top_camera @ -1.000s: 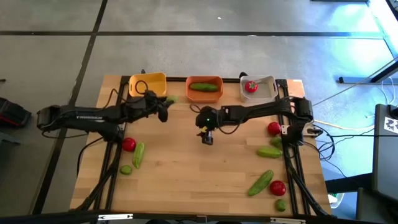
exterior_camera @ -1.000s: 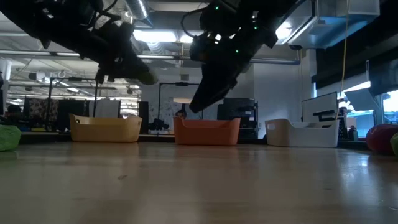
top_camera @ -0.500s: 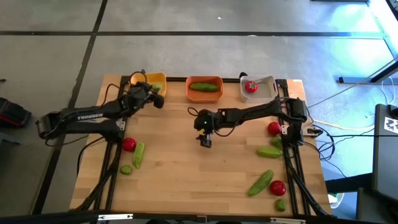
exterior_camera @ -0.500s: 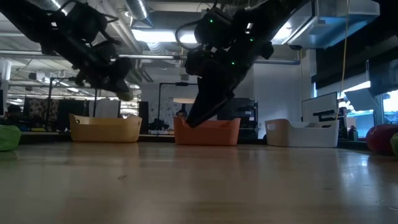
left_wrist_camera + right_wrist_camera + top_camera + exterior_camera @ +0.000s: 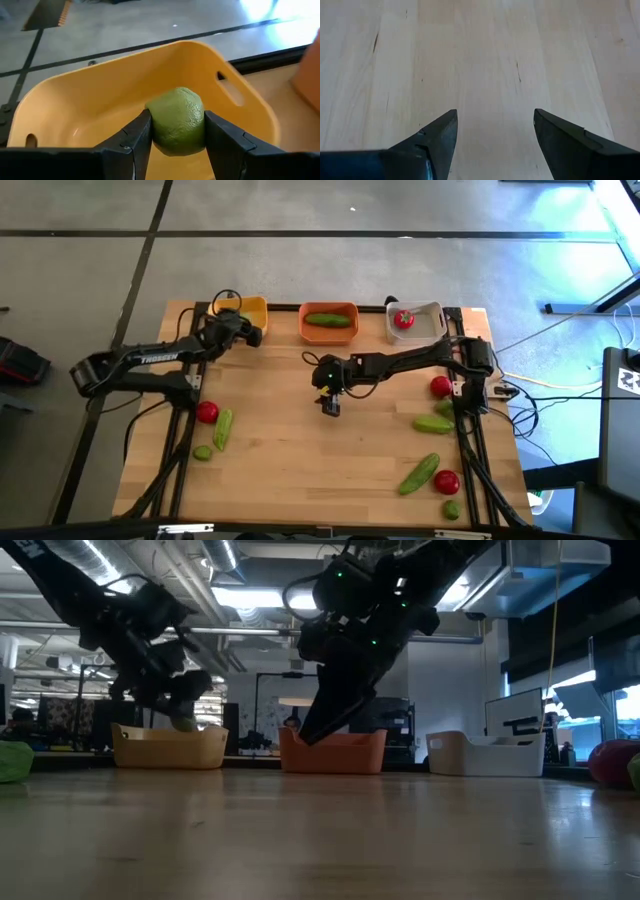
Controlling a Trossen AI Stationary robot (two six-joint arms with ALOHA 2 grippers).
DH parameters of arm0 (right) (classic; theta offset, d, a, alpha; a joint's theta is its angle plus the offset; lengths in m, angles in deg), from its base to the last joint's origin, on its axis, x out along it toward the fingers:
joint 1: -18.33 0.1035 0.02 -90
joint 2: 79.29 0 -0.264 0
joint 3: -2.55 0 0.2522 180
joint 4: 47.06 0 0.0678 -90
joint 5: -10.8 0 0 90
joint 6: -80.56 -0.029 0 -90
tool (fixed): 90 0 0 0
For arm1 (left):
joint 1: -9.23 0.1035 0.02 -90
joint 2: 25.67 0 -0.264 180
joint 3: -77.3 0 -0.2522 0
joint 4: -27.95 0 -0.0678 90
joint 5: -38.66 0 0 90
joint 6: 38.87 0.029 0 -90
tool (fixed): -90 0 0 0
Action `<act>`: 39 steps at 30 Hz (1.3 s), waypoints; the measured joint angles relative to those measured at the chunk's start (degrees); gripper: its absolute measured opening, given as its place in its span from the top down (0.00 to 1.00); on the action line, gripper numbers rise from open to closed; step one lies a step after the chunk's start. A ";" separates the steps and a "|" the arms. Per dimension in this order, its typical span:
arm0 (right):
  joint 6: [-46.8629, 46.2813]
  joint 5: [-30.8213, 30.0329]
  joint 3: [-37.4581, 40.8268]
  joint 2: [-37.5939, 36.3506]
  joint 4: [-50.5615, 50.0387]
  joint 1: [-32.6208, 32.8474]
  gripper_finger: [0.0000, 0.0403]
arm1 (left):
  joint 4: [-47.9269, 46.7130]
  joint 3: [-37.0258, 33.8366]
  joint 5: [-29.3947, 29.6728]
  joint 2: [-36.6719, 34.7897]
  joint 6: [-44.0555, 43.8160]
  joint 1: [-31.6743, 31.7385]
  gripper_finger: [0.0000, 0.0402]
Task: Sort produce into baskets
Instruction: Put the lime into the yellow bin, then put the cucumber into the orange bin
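While the left tool hangs over the yellow basket at the upper left of the high view, its two fingers are clamped on a light-green lime; the right tool hovers above bare wood near the centre of the bench, its fingers spread apart and holding nothing; a cucumber lies in the orange basket at upper centre; a tomato sits in the white basket to its right; more produce lies loose at the lower left and along the right edge of the bench.
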 joint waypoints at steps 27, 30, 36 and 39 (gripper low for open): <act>0.02 -0.02 0.00 -0.02 -0.02 0.00 0.37 | -2.56 0.00 -3.07 2.30 1.40 2.71 0.54; 0.00 -0.02 0.00 -0.02 -0.02 0.00 0.37 | -2.78 0.00 -3.25 2.30 1.92 2.71 0.45; 0.02 -0.02 0.00 -0.02 -0.02 0.00 0.37 | -3.17 0.00 -4.36 1.85 1.63 2.47 0.37; 0.01 -0.02 0.00 -0.02 -0.02 -0.02 0.37 | -3.50 0.00 -6.10 0.33 1.46 2.43 0.37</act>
